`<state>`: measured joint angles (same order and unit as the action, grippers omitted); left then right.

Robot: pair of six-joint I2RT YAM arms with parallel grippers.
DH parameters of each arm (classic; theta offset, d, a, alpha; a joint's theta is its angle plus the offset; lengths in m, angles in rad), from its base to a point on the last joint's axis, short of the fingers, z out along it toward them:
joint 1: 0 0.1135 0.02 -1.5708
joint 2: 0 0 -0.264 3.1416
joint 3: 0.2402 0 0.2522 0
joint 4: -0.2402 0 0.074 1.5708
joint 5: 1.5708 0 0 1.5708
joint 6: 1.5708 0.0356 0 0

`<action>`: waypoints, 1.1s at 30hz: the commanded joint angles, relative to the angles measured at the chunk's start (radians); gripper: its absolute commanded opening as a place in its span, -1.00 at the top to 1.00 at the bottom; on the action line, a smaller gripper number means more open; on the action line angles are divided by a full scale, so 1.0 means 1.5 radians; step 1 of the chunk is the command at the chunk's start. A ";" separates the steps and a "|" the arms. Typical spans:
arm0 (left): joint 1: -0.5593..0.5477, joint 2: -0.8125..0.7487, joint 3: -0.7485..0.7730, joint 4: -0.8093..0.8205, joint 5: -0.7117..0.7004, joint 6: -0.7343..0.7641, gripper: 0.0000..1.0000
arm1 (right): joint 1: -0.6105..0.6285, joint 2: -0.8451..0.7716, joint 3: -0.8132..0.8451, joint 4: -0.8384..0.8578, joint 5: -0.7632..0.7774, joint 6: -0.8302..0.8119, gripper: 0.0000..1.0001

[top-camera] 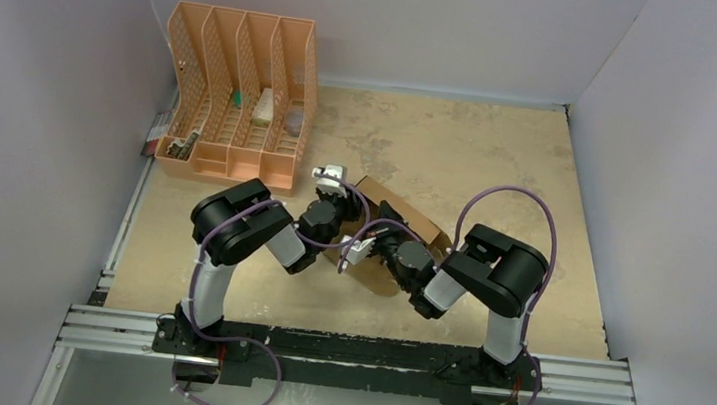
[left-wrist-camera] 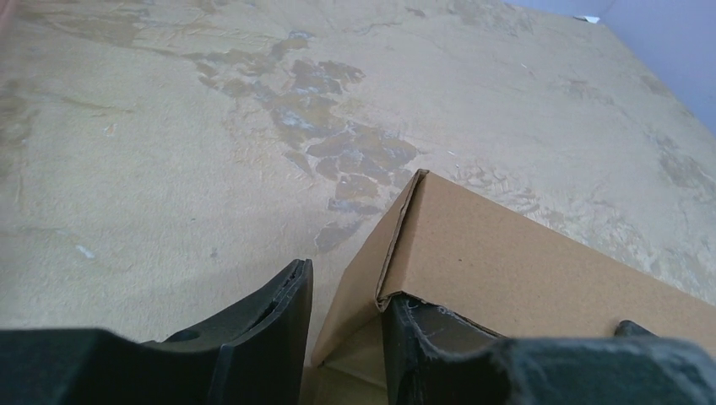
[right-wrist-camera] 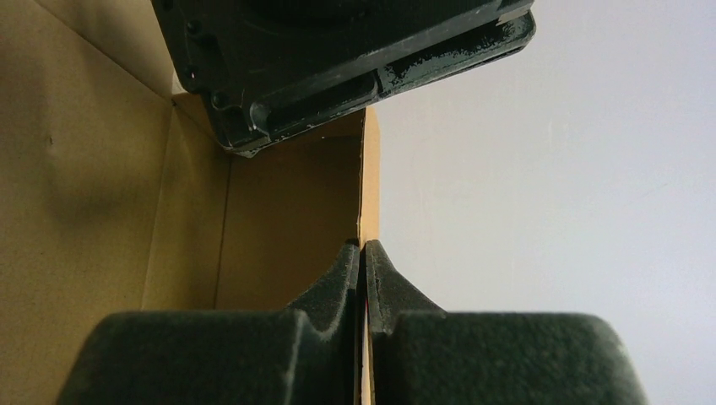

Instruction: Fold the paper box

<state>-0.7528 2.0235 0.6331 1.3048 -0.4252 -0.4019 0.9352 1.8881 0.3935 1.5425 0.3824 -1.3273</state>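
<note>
Soft, even light is falling from above, leaving only faint shadows on the surface (top-camera: 538, 181); the box (right-wrist-camera: 84, 169) interior is sitting dim, close fingers (right-wrist-camera: 335, 287) blurring slightly.

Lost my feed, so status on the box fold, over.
Right gripper shut on paper box wall edge. Left gripper open, straddling another wall. Box part-formed, walls up. Orange organiser stands apart, back left.

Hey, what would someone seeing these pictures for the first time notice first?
The brown paper box at mid-table, worked from both sides. The right gripper has its jaws pinched shut on a thin upright cardboard edge, while the left gripper straddles a box wall, jaws apart. The orange file organiser stands at the far left.
</note>
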 commanded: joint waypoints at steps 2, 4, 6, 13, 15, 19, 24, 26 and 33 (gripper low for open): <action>0.001 0.010 0.011 0.055 -0.202 -0.009 0.35 | 0.010 -0.001 0.001 -0.051 -0.017 0.036 0.92; -0.008 0.007 0.020 0.037 -0.244 -0.014 0.36 | 0.010 -0.003 0.005 -0.058 -0.017 0.039 0.92; -0.022 0.006 0.031 0.019 -0.294 -0.018 0.40 | 0.013 -0.009 0.008 -0.068 -0.018 0.043 0.92; -0.041 0.003 0.061 -0.052 -0.445 -0.074 0.57 | 0.018 -0.014 0.012 -0.084 -0.024 0.046 0.92; -0.045 0.003 0.064 -0.055 -0.474 -0.080 0.63 | 0.020 -0.012 0.013 -0.084 -0.024 0.046 0.92; -0.051 0.006 0.071 -0.067 -0.487 -0.090 0.65 | 0.024 -0.010 0.015 -0.084 -0.024 0.046 0.91; -0.052 0.001 0.060 -0.073 -0.434 -0.087 0.48 | 0.024 -0.015 0.017 -0.085 -0.022 0.046 0.87; -0.052 -0.006 0.046 -0.064 -0.408 -0.080 0.41 | 0.024 -0.021 0.018 -0.086 -0.018 0.049 0.85; -0.052 -0.035 0.009 -0.053 -0.360 -0.066 0.19 | 0.025 -0.055 0.014 -0.087 -0.003 0.056 0.56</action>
<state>-0.8272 2.0281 0.6605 1.2366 -0.8837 -0.5156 0.9417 1.8526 0.4034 1.4551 0.3611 -1.2797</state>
